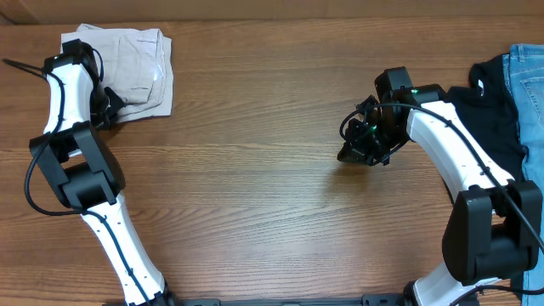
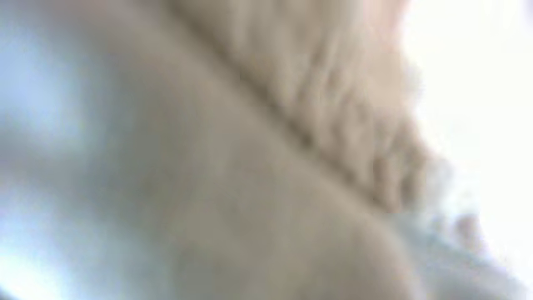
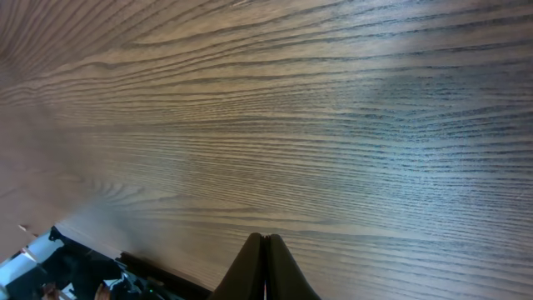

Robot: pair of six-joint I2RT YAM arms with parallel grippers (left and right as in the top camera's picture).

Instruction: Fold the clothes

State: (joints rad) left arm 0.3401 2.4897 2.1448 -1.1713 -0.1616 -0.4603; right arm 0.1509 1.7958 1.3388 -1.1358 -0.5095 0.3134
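Khaki shorts (image 1: 140, 59) lie in a folded bundle at the far-left corner of the worktop (image 1: 255, 110). L pincer (image 1: 108, 104) sits at their near-left edge, closed. L wrist cam is all blurred beige cloth, so can't tell if any is pinched. R pincer (image 3: 265, 254) closed, empty, over bare wood mid-right. Black garment (image 1: 493, 106), partly under R arm, + blue jeans (image 1: 529, 81) at right edge, well apart from shorts.
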